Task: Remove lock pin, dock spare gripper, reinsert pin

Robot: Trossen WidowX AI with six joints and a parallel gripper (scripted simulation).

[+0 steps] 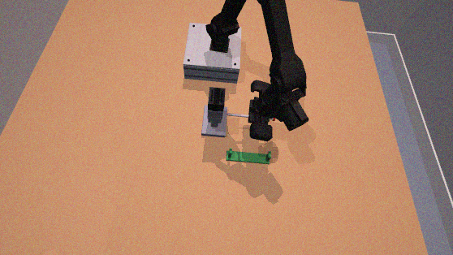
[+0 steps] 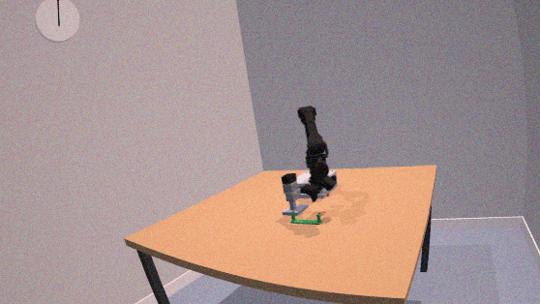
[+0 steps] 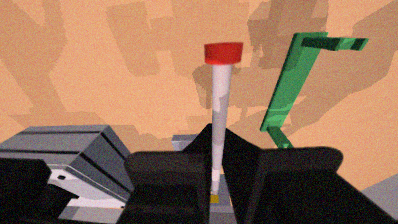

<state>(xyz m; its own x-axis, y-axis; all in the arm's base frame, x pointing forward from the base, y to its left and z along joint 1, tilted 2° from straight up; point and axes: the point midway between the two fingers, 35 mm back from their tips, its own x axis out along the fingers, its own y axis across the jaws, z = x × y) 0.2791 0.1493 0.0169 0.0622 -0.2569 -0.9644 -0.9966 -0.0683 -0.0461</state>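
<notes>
A: One green two-post cradle (image 1: 248, 157) (image 2: 306, 222) (image 3: 292, 82) sits nearest on the bench (image 1: 122, 183) (image 2: 232, 232) (image 3: 150, 100). Where's the lock pin?

B: Beyond it, raised above the bench. The lock pin (image 1: 237, 115) (image 2: 327, 195) (image 3: 220, 110) is in the gripper (image 1: 260, 114) (image 2: 312, 194) (image 3: 213, 127); the fingers are nearly together, clamped on the pale shaft. The red head sticks out on one side, the tip points at the mount (image 1: 207, 128) (image 2: 292, 203) (image 3: 184, 141)

A: And the gripper touches nothing else?

B: Nothing else that I can make out. It stands clear of the cradle and apart from the mount

A: So which step?

B: The last insertion, I judge. The black piece atop the mount looks like the spare gripper (image 1: 216, 97) (image 2: 288, 178), already docked, though its seating is hard to tell

A: Has the tip gone in?

B: Can't tell; it's beside the mount's post at least. Next, line the shaft up with the cross hole and push straight along its length, through socket and spigot. A slant could jam it or nudge the spare gripper. Then open the fingers and back off

A: And farthest?

B: Only the white pedestal (image 1: 199, 45) behind the mount, out of the pin's way
</notes>
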